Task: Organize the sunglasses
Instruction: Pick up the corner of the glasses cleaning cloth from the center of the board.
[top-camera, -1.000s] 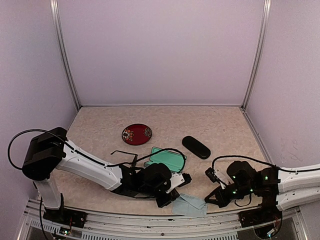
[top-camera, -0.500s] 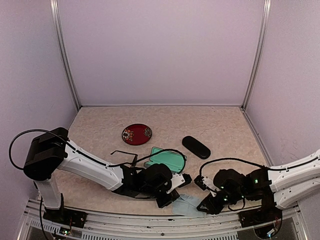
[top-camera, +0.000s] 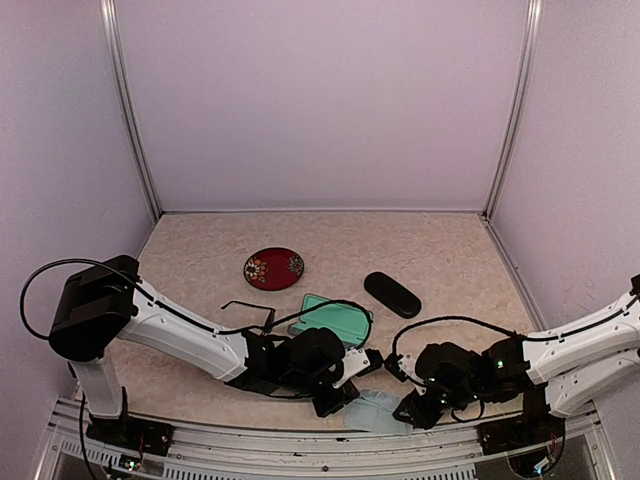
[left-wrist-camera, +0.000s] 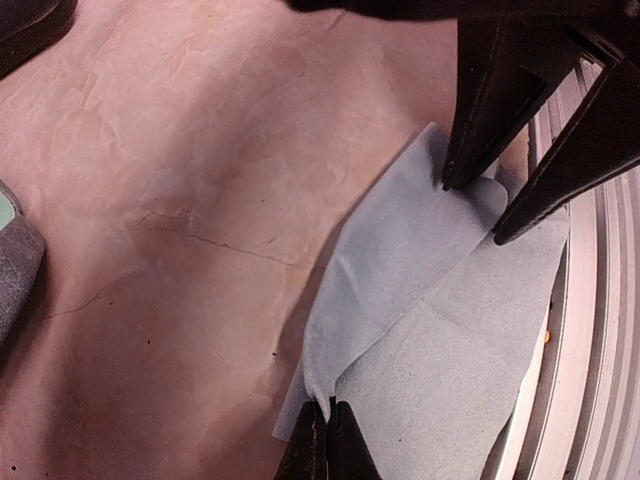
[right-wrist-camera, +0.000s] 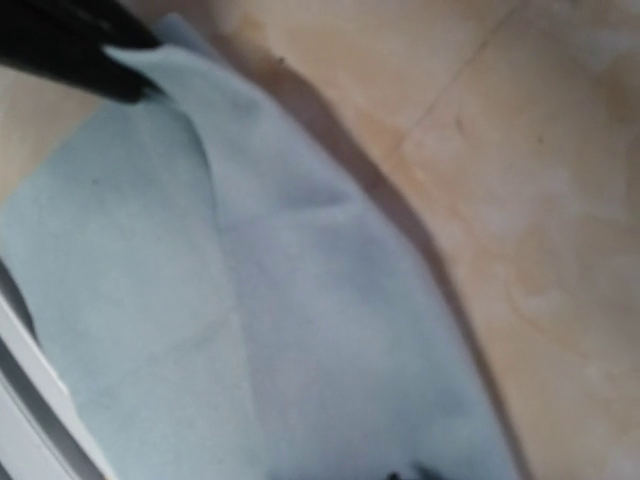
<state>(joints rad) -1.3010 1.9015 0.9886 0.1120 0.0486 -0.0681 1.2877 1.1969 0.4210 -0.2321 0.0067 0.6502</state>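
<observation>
Pale blue cloth (left-wrist-camera: 430, 330) is clamped at one edge between the left fingers (left-wrist-camera: 312, 455), which are pressed tight together on a raised fold. At the cloth's opposite corner the right fingers (left-wrist-camera: 478, 100) stand parted, their tips down on either side of that corner with a clear gap between them, so nothing is pinched there. The right wrist view is blurred and shows the creased cloth on the counter.

The cloth lies flat apart from its creases, right at the counter's near edge, a little right of the middle, beside a white slatted rail (left-wrist-camera: 590, 300). The counter (top-camera: 200, 260) is beige with a marbled, stone-like pattern and faint dark veins.

Just behind the left arm, near the middle of the counter, sits a rectangular case (top-camera: 335, 320) showing a teal face, with a black cable looping over it. The sunglasses (top-camera: 262, 310) with the thin black frame lie on the counter just left of that case, apart from both arms. A black oval case (top-camera: 392, 294) rests right of centre, and a round red disc (top-camera: 273, 268) with a pattern lies left of centre, further back.

Plain lilac walls (top-camera: 320, 100) close the counter in on three sides, with metal posts (top-camera: 130, 120) at the far corners.
</observation>
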